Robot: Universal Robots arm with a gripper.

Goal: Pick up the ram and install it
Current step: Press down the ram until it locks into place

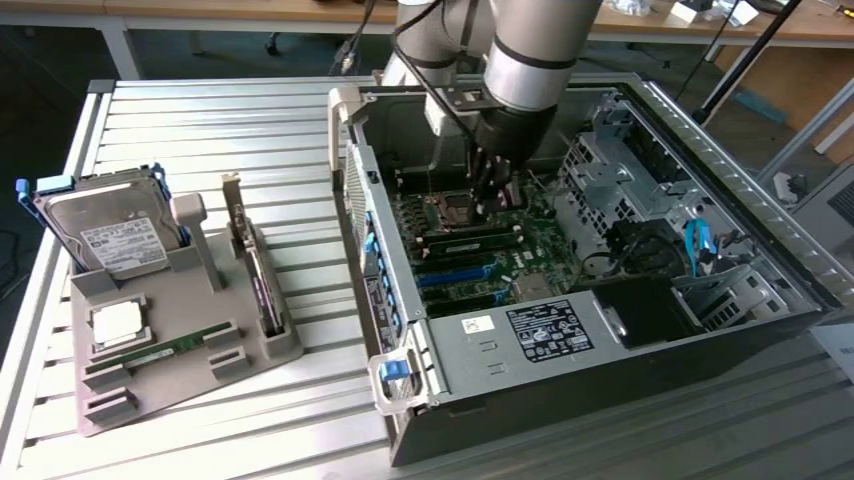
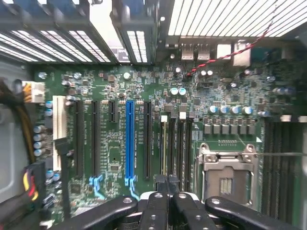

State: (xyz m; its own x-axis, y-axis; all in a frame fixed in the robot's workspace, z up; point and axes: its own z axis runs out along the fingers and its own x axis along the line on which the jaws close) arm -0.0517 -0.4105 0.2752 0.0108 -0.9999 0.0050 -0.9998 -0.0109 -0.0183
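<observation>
My gripper (image 1: 490,195) reaches down into the open computer case (image 1: 534,340), with its fingers pressed together and nothing between them. In the wrist view the gripper (image 2: 167,181) sits right over the black memory slots (image 2: 178,143), beside the bare processor socket (image 2: 225,175). A thin ram stick (image 2: 164,143) stands edge-on in the slot under the fingertips; I cannot tell whether they touch it. Another green ram stick (image 1: 167,350) lies in the grey holder (image 1: 174,395) at the exterior view's left.
The holder also carries a hard drive (image 1: 114,230), a square silver processor chip (image 1: 118,322) and a card with a metal bracket (image 1: 254,270). The case's wall (image 1: 360,200) and drive cages (image 1: 627,170) hem in the arm. A slatted metal table (image 1: 200,110) lies underneath.
</observation>
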